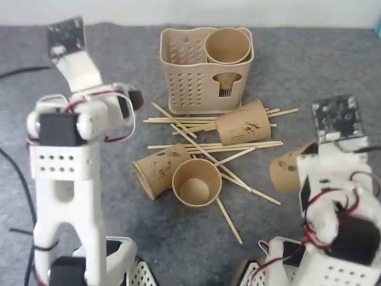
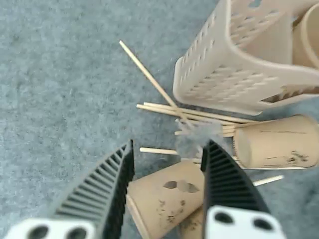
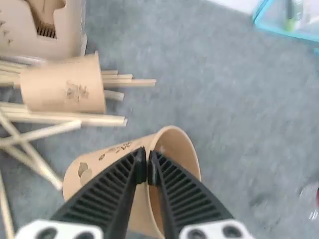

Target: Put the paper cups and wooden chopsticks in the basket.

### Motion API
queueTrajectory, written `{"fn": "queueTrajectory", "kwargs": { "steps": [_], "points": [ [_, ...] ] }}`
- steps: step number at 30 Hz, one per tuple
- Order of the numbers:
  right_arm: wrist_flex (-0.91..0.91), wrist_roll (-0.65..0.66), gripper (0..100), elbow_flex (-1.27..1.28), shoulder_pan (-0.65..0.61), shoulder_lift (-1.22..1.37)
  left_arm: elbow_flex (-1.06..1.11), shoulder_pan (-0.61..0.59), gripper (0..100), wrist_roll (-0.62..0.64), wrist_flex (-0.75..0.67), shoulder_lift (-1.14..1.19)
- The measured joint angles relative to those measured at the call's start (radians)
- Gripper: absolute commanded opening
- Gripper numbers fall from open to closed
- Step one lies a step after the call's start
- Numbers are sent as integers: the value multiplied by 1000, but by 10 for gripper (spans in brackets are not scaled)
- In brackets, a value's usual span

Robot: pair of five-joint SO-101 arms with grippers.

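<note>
Left claw (image 2: 169, 149) hangs with its ribbed fingers (image 2: 112, 186) spread wide apart and nothing between them. Directly under it a printed paper cup (image 2: 167, 201) lies on its side, and just past its tips loose wooden chopsticks (image 2: 199, 113) cross the grey desk (image 2: 60, 74). Farther ahead of this claw stands the perforated basket (image 2: 234, 69), with a second tipped cup (image 2: 276, 142) resting on the sticks at its foot. Right claw (image 3: 146, 155) has its fingers drawn together, tips all but touching, right at the rim of a toppled cup (image 3: 99, 159). The cup's wall is caught between them. Beyond this claw the second tipped cup lies across more chopsticks, with a corner of the basket behind it. Well off to one side of the same claw is a teal container (image 3: 289, 20). From above, the high view makes the wider layout plain. An upright cup (image 1: 227, 46) stands inside one compartment of the basket, while the neighbouring compartment holds no cup. An open-mouthed cup (image 1: 196, 182) lies touching the printed paper cup, its mouth turned up toward the camera. The chopsticks fan out in a crossed heap from the basket's front, between the two arms. The toppled cup is held up apart from that heap, close against the right arm.
</note>
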Motion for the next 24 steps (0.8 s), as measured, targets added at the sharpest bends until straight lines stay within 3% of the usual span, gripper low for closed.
{"fn": "queueTrajectory", "kwargs": {
  "steps": [8, 16, 21, 24],
  "points": [
    [-34, 12, 8, -417, -48, 304, 433, -9, 207, -83, -183, -262],
    [-71, 18, 8, -790, -152, 666, 523, -104, 207, -114, -201, -351],
    [63, 17, 8, -865, -143, 732, 583, -137, 209, -114, -258, -353],
    [210, -52, 8, -868, -132, 729, 605, -137, 209, -115, -295, -354]
  ]
}}
